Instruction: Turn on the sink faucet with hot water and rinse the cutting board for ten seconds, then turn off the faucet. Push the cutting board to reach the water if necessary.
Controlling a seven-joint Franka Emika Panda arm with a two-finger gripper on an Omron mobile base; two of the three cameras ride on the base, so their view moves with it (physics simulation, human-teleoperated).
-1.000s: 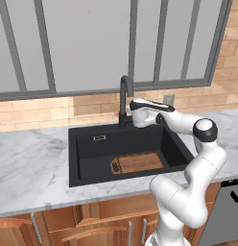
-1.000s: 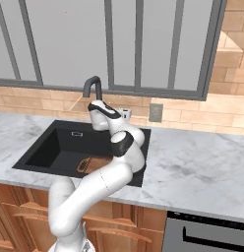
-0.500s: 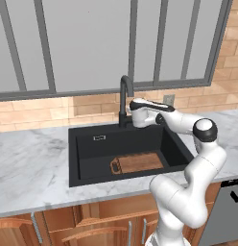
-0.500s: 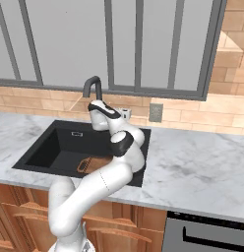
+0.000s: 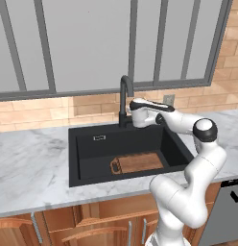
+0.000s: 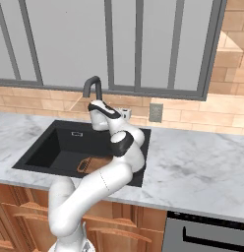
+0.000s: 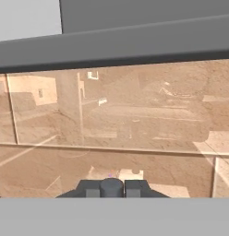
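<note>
I can read no writing or label anywhere; the small silver plate (image 5: 99,138) on the back wall of the sink (image 5: 82,158) is too small to show any text. My arm is bent over the right side of the basin, with the forearm level and the gripper (image 5: 132,115) pointing toward the base of the faucet (image 5: 124,98), just beside its stem. In the hand view I see brown backsplash tiles (image 7: 111,120) and a grey window frame (image 7: 135,41) very close. I cannot tell from the pictures whether the jaws are clenched or grip the lever. The cutting board (image 5: 136,163) lies flat on the sink floor, handle end to the left. Compared with one second ago, nothing has moved.
</note>
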